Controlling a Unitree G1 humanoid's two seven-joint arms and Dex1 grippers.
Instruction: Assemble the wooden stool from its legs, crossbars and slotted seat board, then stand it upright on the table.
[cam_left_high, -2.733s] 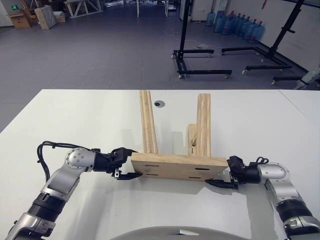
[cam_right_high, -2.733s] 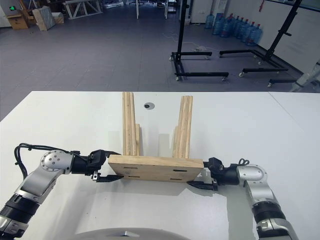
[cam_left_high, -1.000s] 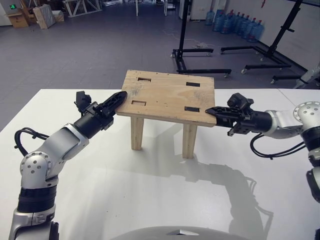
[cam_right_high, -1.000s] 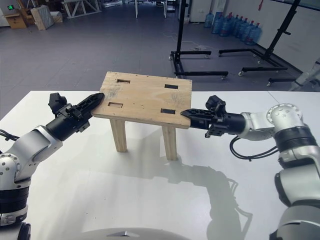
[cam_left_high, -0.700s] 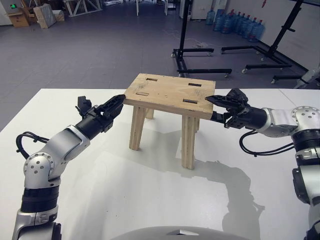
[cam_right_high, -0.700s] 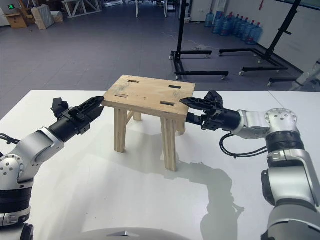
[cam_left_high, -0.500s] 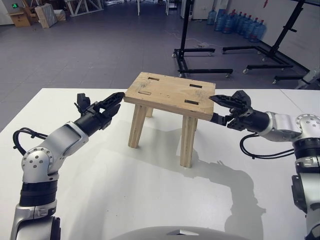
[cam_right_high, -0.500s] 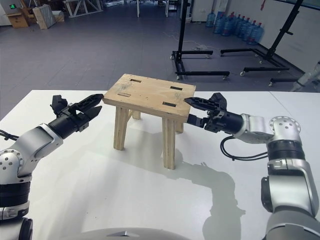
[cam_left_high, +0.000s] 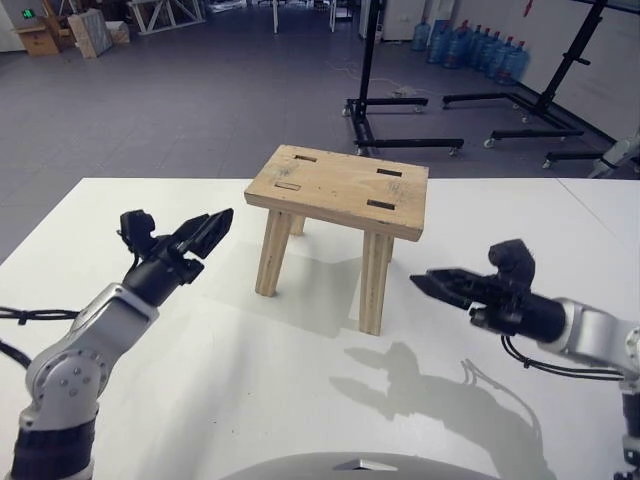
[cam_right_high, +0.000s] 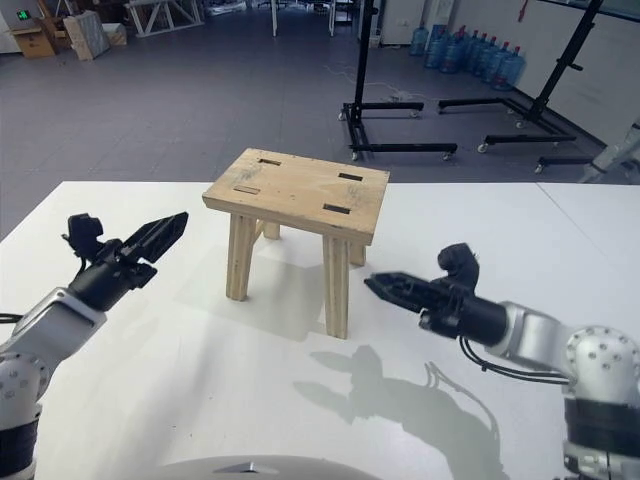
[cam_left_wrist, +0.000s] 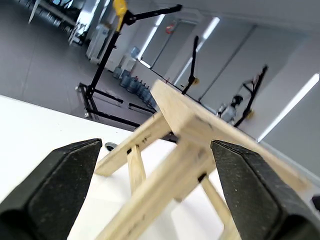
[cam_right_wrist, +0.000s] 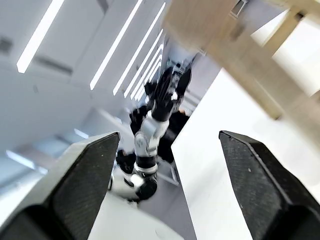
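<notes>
- White, smooth table (cam_left_high: 300, 400) lay nearest; above it the black left gripper (cam_left_high: 215, 232) and right gripper (cam_left_high: 428, 286) hovered, tapered fingers spread, holding nothing.
- Between them, touching neither, the pale wooden stool (cam_left_high: 338, 190) stood upright, with rectangular slots (cam_left_high: 300, 157) in its seat.
- The left wrist view caught a crossbar (cam_left_wrist: 134, 167) beneath the seat.
</notes>
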